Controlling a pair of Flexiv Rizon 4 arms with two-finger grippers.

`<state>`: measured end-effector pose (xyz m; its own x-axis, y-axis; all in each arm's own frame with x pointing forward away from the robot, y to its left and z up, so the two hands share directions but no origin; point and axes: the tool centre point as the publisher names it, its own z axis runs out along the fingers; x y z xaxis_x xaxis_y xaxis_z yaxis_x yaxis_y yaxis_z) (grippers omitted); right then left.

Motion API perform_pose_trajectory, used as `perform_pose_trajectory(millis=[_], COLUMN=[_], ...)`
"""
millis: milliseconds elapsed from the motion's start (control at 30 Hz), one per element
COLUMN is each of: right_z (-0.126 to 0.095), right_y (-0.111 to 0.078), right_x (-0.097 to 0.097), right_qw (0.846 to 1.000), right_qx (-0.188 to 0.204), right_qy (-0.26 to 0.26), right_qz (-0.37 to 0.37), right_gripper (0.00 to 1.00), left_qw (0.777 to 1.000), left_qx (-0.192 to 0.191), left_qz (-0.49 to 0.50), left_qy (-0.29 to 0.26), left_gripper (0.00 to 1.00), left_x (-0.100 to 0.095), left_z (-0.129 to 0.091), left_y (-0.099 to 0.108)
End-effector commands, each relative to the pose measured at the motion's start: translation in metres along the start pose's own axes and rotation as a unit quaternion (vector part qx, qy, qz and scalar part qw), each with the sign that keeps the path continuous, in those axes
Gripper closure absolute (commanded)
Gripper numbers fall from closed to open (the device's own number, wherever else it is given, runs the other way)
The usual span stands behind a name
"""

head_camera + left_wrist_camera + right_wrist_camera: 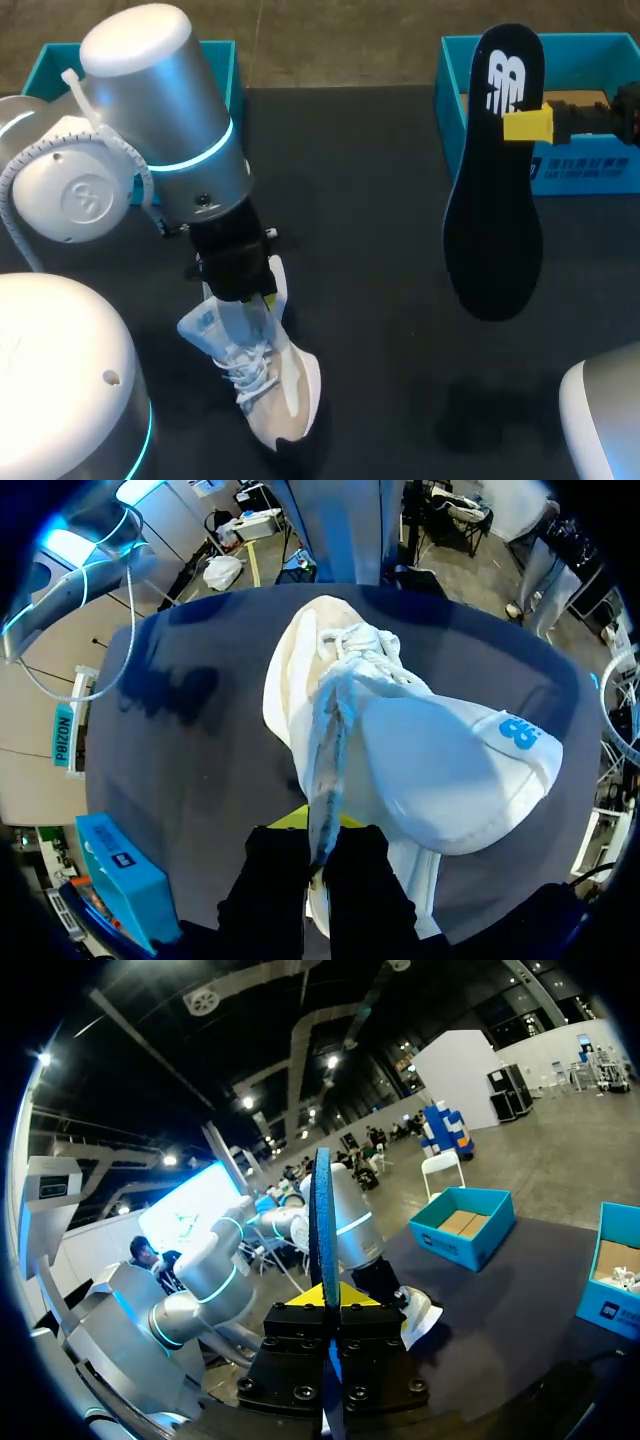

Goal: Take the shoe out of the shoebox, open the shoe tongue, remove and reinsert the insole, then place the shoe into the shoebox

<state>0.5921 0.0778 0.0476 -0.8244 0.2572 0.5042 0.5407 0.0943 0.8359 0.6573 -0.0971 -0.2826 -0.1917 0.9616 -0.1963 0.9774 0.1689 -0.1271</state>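
**Head view.** The shoe (pixel 262 375) stands on the black table (pixel 370 250), directly under the left gripper (pixel 264 296). Its fingers are closed on the shoe's upper part near the laces. The left arm (pixel 160 120) comes down steeply onto it. The shoe is white with a cream toe, and the laces are loose. The insole (pixel 497 180) hangs in the air well to the side of the shoe, pinched near its heel end by the right gripper (pixel 527 125). It is black with a white logo. Beyond the shoe, one teal shoebox (pixel 590 172) sits behind the insole and another teal box (pixel 216 52) sits behind the left arm.

**Left wrist view.** A mesh strip of the shoe (pixel 350 710) runs straight between the left gripper's (pixel 318 838) dark fingers, which clamp it. The padded white tongue (pixel 450 770) with a blue mark bulges out beside the strip.

**Right wrist view.** The insole (pixel 322 1220) stands edge-on and upright, gripped between the right gripper's (pixel 325 1300) fingers. Ahead of them, the left arm (pixel 345 1225) stands over the shoe (pixel 418 1318).
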Motion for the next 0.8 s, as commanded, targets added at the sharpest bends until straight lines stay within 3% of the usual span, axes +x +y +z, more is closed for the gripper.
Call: perform_pose_trajectory(millis=[33, 67, 200, 500, 800], right_z=[0.002, 0.002, 0.002, 0.002, 0.002], right_y=[0.004, 0.004, 0.004, 0.004, 0.004], right_x=[-0.002, -0.002, -0.002, -0.002, -0.002], right_qw=[1.0, 1.0, 1.0, 1.0, 1.0], right_qx=[0.004, 0.004, 0.004, 0.004, 0.004], right_qy=[0.001, 0.001, 0.001, 0.001, 0.001], right_qz=[0.001, 0.001, 0.001, 0.001, 0.001], right_gripper=[1.0, 1.0, 1.0, 1.0, 1.0], left_qw=[0.999, 0.997, 0.995, 0.993, 0.991], left_qx=[-0.039, -0.061, -0.068, -0.043, -0.031], left_qz=[0.024, 0.03, 0.061, 0.1, 0.121], left_qy=[0.016, 0.025, 0.037, 0.053, 0.055], left_gripper=[1.0, 1.0, 1.0, 1.0, 1.0], left_x=[-0.005, -0.007, -0.015, -0.023, -0.023], left_z=[0.0, 0.0, 0.001, 0.027, 0.042], left_y=[-0.019, -0.023, -0.038, -0.054, -0.056])
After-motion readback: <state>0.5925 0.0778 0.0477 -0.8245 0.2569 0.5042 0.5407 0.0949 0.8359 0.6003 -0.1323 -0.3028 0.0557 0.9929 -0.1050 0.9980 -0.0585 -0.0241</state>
